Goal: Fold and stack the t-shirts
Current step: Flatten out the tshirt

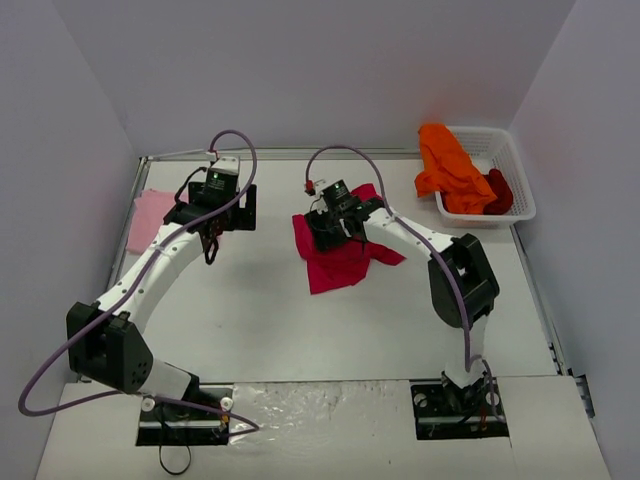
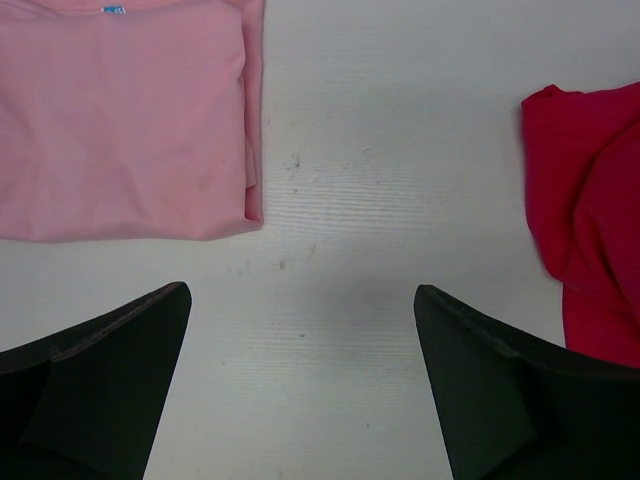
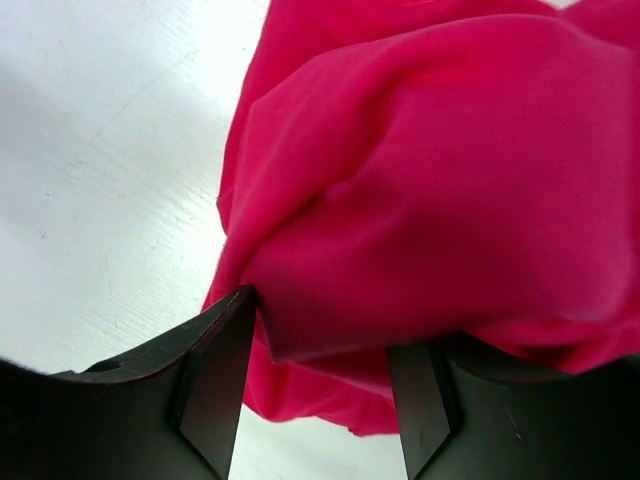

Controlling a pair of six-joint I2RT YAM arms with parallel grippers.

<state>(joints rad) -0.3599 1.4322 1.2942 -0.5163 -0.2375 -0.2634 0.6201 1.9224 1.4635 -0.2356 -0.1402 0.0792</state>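
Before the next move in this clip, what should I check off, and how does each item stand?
1. The left hand is open and empty over the bare table: ok.
2. The crimson shirt sits between the fingers of the right hand: ok.
3. The grip on that cloth is firm: cannot tell.
4. The crimson shirt is folded flat: not ok, it is bunched and creased.
5. The pale pink shirt is folded flat, ready as the base of the stack: ok.
6. The orange shirt and the dark red shirt are folded: not ok, both lie heaped in the basket.
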